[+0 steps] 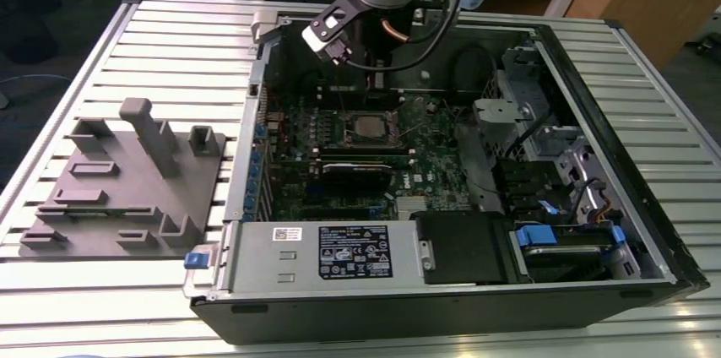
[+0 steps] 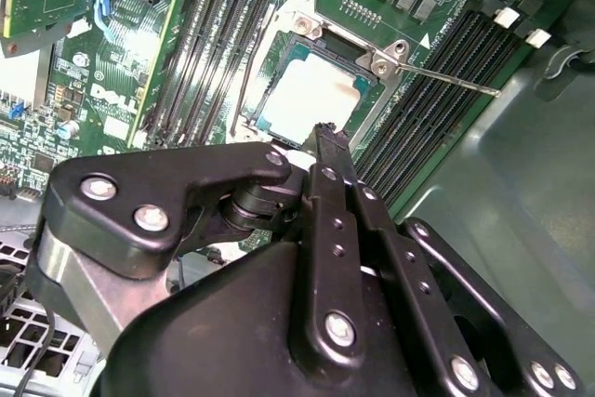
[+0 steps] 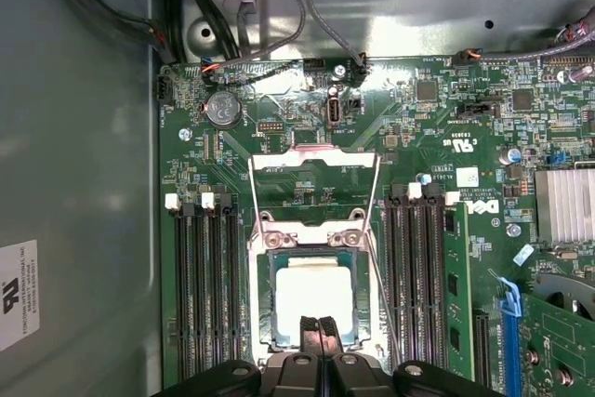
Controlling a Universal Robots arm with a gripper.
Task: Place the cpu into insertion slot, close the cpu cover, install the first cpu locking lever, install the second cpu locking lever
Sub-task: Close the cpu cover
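two fingers (image 3: 310, 334) pressed together above the cpu (image 3: 314, 290)

The cpu (image 3: 314, 293) top: pale smooth metal, satin sheen. The cpu cover (image 3: 311, 239): bare grey metal. The gripper (image 3: 319, 324): matt black (bright screw heads). The motherboard (image 3: 446, 127): glossy green.

The cpu (image 3: 314, 297), a flat square chip with a pale silver-grey top, lies level inside the insertion slot (image 3: 269, 297), whose dark rim shows as a narrow border around it. The cpu cover (image 3: 274, 161), a thin grey metal frame with a cut-out centre, is open: it stands tilted up from one edge of the slot, clear of the chip. One cpu locking lever (image 2: 446, 78), a thin metal rod, angles outward from a corner of the slot. The other cpu locking lever (image 2: 243, 90) runs close along the opposite side, its end curved
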